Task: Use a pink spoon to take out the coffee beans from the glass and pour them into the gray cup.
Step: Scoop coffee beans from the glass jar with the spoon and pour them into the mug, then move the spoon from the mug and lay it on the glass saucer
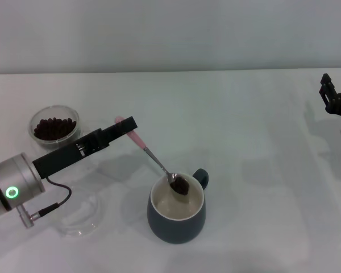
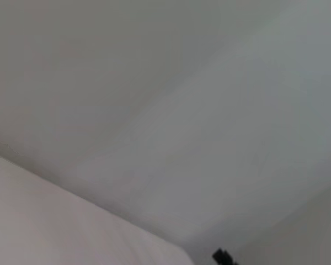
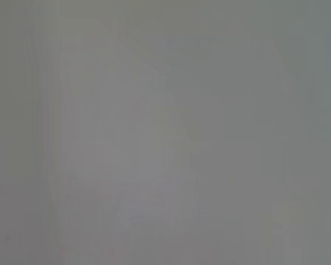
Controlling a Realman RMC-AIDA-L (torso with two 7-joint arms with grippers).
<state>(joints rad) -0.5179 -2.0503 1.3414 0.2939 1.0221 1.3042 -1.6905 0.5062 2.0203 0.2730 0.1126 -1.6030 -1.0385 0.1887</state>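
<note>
glass (image 1: 55, 126) left of gray cup (image 1: 176, 219)

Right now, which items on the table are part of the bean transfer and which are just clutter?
In the job:
- pink-handled metal spoon, held by the left hand, bowl over the mug
- dark coffee beans
- clear glass cup holding them
- blue-gray ceramic mug

Lying about:
- flat clear glass saucer
- right hand, parked at the far right

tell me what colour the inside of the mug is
Cream-white inside the gray cup, clearest in the head view.
</note>
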